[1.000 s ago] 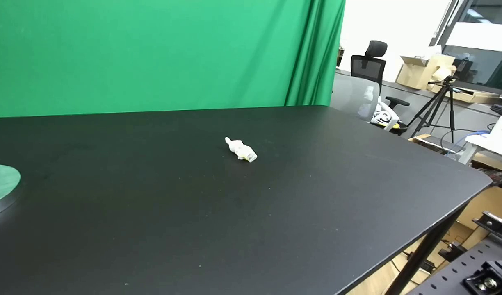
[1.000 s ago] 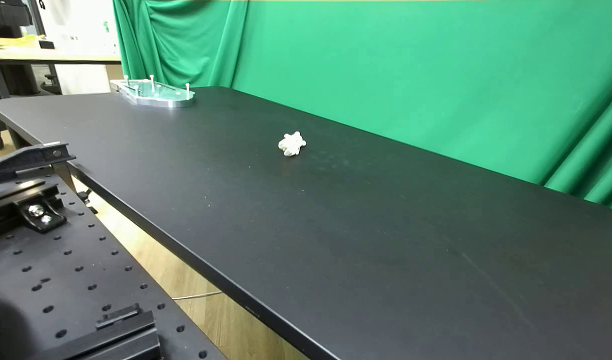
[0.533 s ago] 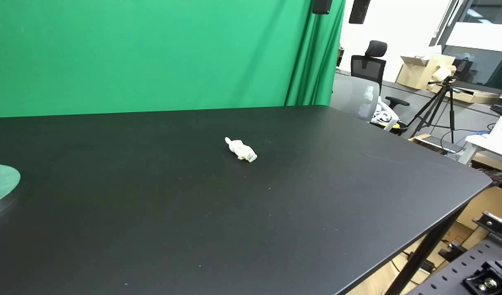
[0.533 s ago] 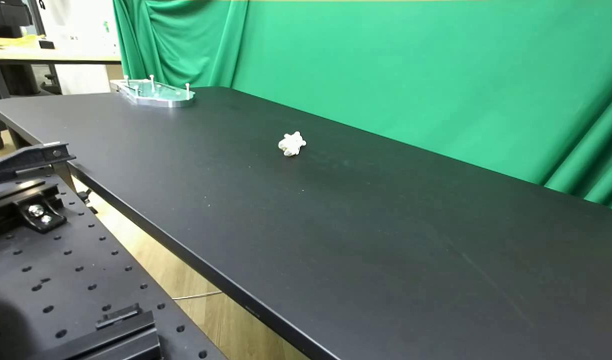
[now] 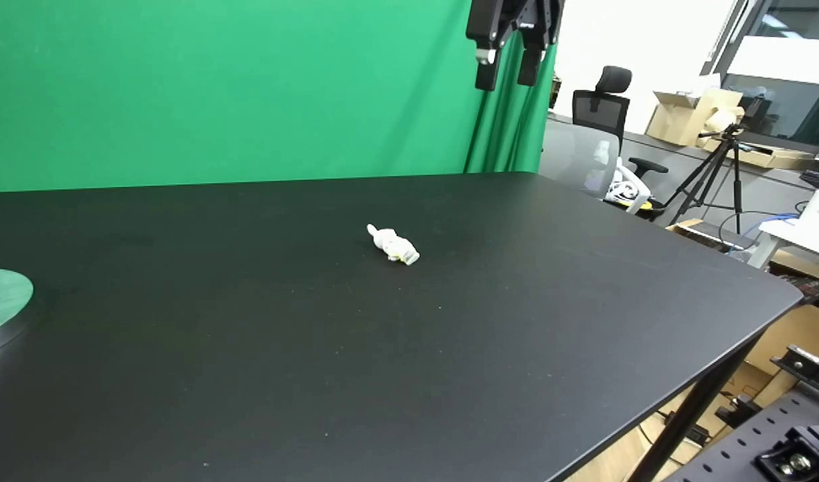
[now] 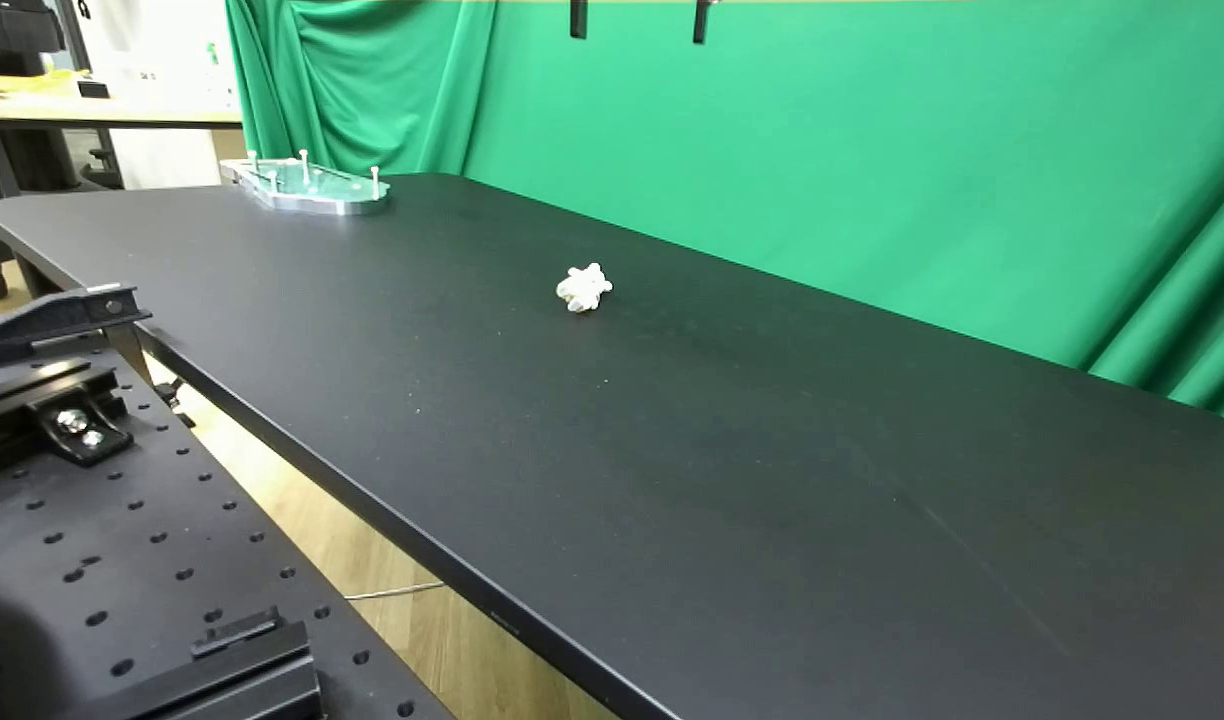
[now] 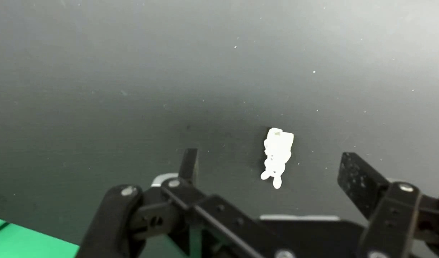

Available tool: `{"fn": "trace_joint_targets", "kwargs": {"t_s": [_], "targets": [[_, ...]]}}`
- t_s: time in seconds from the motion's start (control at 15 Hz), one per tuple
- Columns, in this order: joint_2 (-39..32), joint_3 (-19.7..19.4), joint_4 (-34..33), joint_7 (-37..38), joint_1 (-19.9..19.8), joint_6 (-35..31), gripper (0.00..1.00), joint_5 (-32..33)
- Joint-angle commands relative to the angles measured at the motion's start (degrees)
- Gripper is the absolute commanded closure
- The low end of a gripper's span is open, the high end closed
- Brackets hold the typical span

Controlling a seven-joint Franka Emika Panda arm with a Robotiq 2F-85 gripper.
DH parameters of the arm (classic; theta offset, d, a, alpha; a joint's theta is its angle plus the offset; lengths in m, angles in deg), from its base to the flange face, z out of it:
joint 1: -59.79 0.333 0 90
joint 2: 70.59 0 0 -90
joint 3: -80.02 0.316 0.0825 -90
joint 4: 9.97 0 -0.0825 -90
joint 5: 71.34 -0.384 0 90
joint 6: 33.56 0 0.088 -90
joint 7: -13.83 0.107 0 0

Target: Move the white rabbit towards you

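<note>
The white rabbit (image 5: 394,246) lies on its side or back on the black table (image 5: 262,375), with a faint yellowish spot near one end. It also shows as a small white figure in an exterior view (image 6: 584,288). In the wrist view the rabbit (image 7: 278,148) lies with its two ears towards the gripper's palm. My gripper (image 5: 507,82) is open and empty, high above the table. Its fingertips just enter the top of an exterior view (image 6: 639,30). In the wrist view the rabbit appears between the open fingers (image 7: 359,179), well below them and touching neither.
A pale green disc with a grey rim (image 5: 1,301) stands at the table's edge of an exterior view. A clear plate with upright pegs (image 6: 312,190) stands at the table's far end. A green curtain (image 6: 772,150) hangs behind the table. A perforated metal plate (image 6: 152,560) is at the near side.
My gripper has come down into both exterior views from above, first showing only fingertips, now lower and further left in one of them. The rabbit has not moved.
</note>
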Motion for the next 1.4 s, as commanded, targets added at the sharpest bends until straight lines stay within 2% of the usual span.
{"fn": "trace_joint_targets", "kwargs": {"t_s": [0.0, 0.13, 0.47, 1.07, 1.33], "targets": [[-6.9, 0.3, -4.6, -2.1, 0.2, -3.0, 0.0, 1.1], [-5.4, 0.4, -2.5, -1.4, -0.1, -3.5, 0.0, 0.2], [-7.3, 0.5, -2.7, -2.4, 0.0, -4.1, 0.0, -0.5], [-21.1, 1.1, -4.9, -1.6, -0.6, -15.4, 0.0, 0.9], [-27.5, 1.4, -8.8, -2.3, -0.7, -17.0, 0.0, 1.6]]}}
